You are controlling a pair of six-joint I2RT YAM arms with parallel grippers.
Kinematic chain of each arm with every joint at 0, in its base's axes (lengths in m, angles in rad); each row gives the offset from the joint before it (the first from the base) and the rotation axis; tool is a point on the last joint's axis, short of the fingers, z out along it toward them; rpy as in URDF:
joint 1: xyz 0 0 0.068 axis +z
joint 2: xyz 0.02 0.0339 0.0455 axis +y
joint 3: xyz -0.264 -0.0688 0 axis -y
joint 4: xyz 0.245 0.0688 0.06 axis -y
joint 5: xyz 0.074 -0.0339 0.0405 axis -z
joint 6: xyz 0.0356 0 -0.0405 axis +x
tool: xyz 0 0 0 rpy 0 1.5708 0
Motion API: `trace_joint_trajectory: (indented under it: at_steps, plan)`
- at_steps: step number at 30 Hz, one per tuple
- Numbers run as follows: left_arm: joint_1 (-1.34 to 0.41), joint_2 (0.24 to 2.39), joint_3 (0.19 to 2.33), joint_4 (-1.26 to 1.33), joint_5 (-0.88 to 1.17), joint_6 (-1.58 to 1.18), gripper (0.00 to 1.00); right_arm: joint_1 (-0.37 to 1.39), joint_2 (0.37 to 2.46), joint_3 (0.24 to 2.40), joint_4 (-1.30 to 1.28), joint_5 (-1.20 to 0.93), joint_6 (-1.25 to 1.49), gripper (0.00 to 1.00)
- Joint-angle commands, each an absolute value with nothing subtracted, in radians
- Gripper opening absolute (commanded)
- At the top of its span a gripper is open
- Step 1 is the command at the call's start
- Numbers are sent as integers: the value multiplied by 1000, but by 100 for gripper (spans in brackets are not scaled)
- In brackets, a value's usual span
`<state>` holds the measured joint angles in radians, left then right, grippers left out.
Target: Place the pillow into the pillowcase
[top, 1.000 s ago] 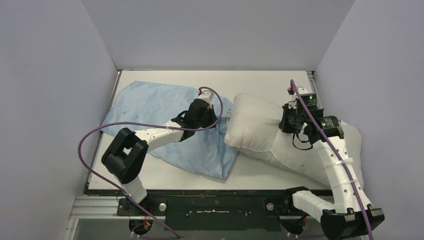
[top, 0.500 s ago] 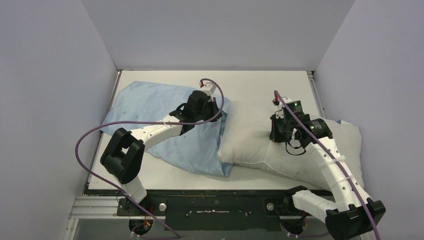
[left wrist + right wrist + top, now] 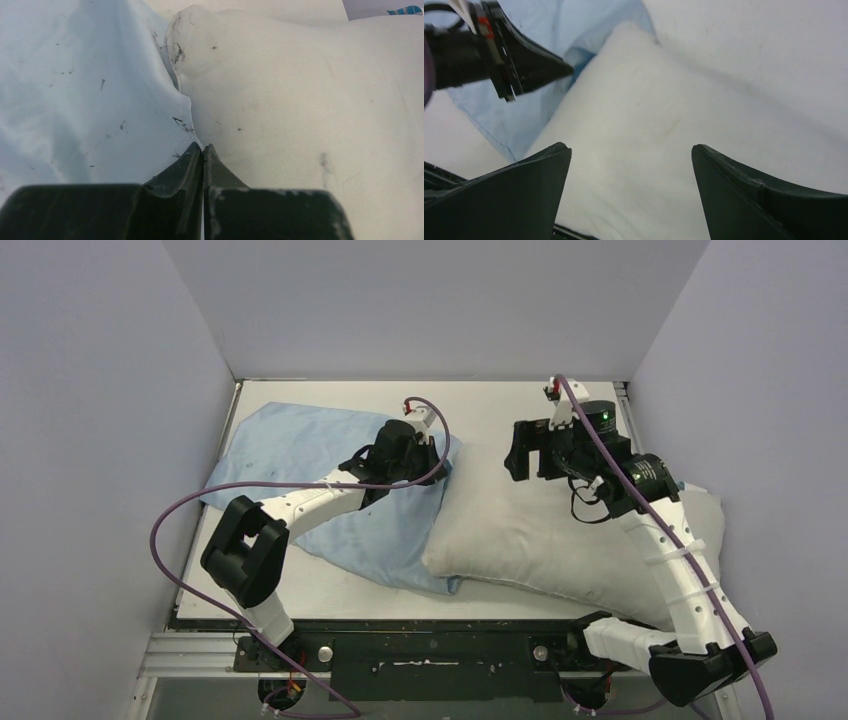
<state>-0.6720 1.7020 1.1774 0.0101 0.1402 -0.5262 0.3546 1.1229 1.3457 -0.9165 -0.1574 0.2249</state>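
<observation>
The light blue pillowcase [image 3: 300, 455] lies wrinkled on the left of the table. My left gripper [image 3: 437, 462] is shut on its right edge, and in the left wrist view the hem runs into the closed fingertips [image 3: 202, 149]. The plump white pillow [image 3: 545, 540] lies flat to the right, its left corner resting over the pillowcase's near right corner. In the left wrist view the pillow [image 3: 300, 100] fills the right side, with a blue tag [image 3: 406, 10] at its far corner. My right gripper [image 3: 528, 455] hangs open above the pillow [image 3: 649, 125], holding nothing [image 3: 630, 147].
Pale walls close in on the left, back and right of the white table [image 3: 500, 405]. The pillow's right end reaches the right wall. A purple cable [image 3: 165, 530] loops off the left arm. The left gripper [image 3: 524, 65] shows in the right wrist view's upper left.
My right gripper opened, let go of the pillow and rose toward the back. The pillow moved left and dropped flat against the pillowcase. The left gripper held its grip.
</observation>
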Motion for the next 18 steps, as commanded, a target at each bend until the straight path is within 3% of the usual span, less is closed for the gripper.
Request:
trace_joint_trajectory:
  at_steps: [1,10,12,15,18]
  plan:
    - [-667,1671,1195,26,163,-514,0,355,1241,1419,-712,-223,139,99]
    - [-667,1664,1137,88,182,-559,0,346,1600,1480,-624,-482,8,100]
    - [-666,1664,1132,88,176,-560,0,350,1657,1476,-626,-503,-6,96]
    - [-659,1659,1135,86,167,-558,0,352,1707,1470,-658,-564,-55,74]
    - [-647,1660,1141,84,163,-559,0,354,1676,1431,-653,-571,-52,33]
